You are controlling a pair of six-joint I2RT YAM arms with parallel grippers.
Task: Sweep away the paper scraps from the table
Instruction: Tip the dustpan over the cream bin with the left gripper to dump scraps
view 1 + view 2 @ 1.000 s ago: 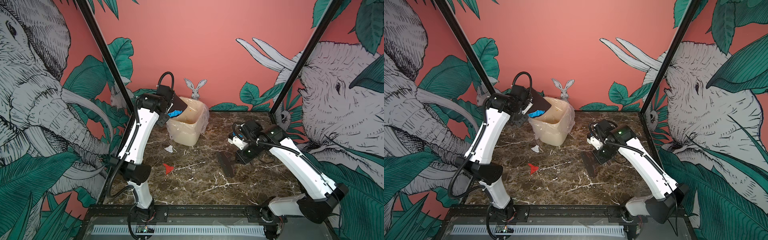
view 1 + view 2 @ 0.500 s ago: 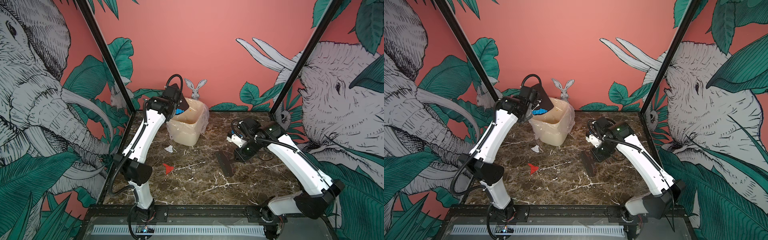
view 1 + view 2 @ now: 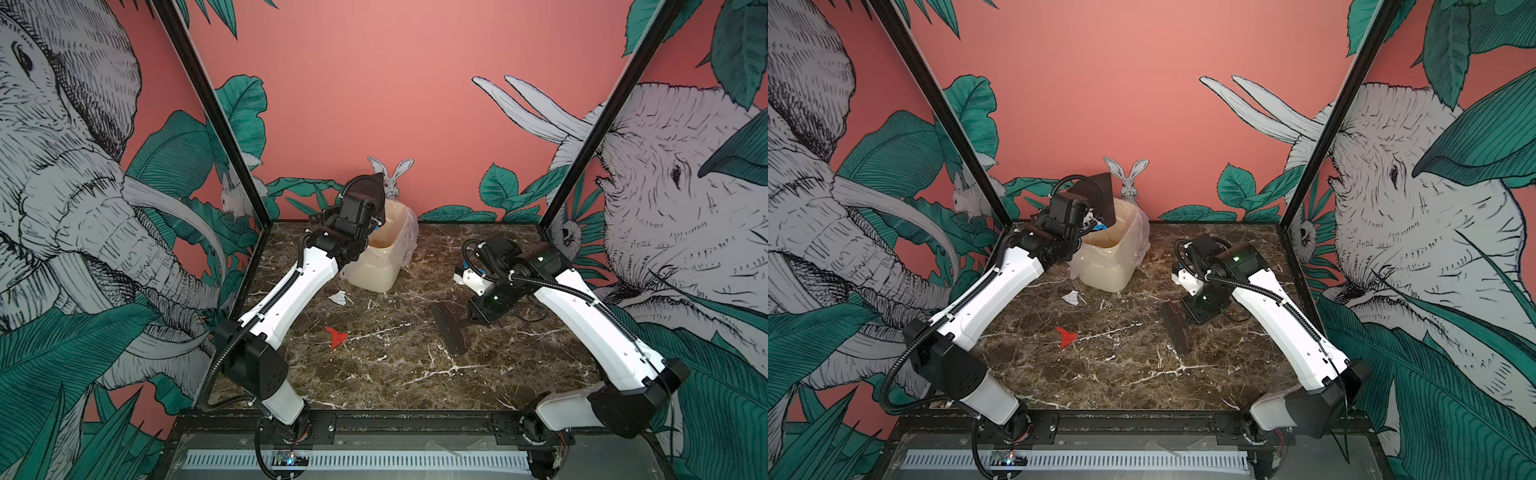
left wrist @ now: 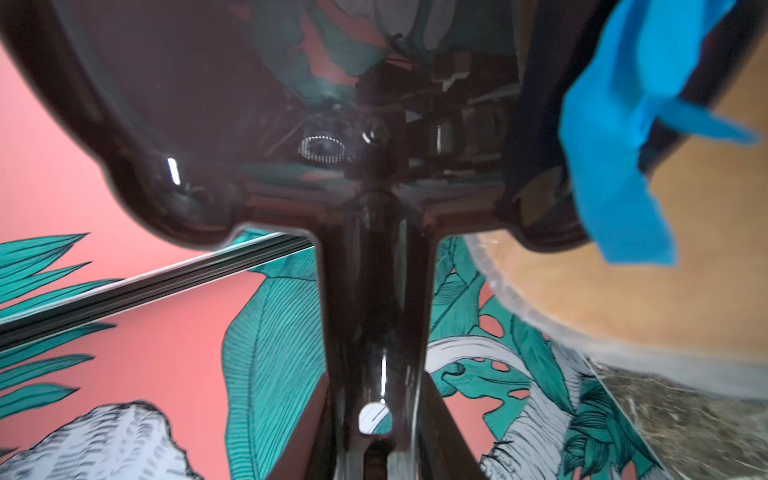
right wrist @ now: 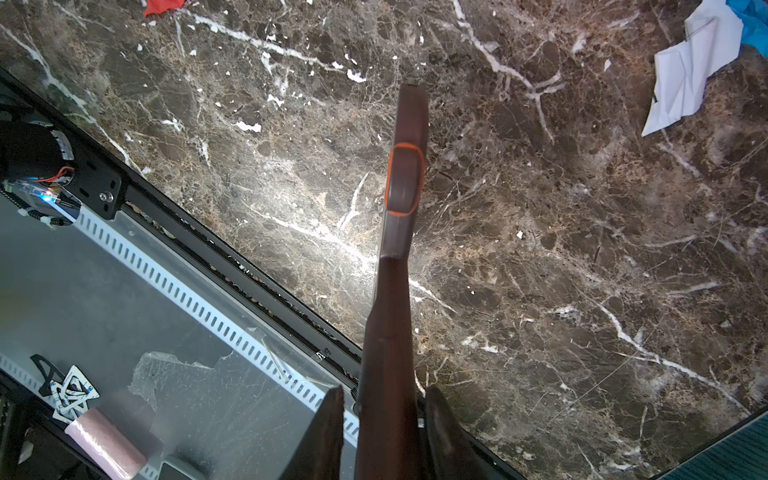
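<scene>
Dustpan (image 3: pixel 365 192) now tips steeper over bin (image 3: pixel 374 276) | left jaws clamp it, right jaws brush (image 3: pixel 449 329) | we see red scrap (image 3: pixel 335 336) left of brush

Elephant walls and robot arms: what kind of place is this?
Probably a robot practice booth, not a jungle. The elephants are only printed wall panels, black frame posts stand at the corners, and two robot arms are mounted at a marble table.

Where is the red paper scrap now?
In both top views the red scrap lies on the table, left of centre, nearer the front than the white scrap, left of the brush.
</scene>
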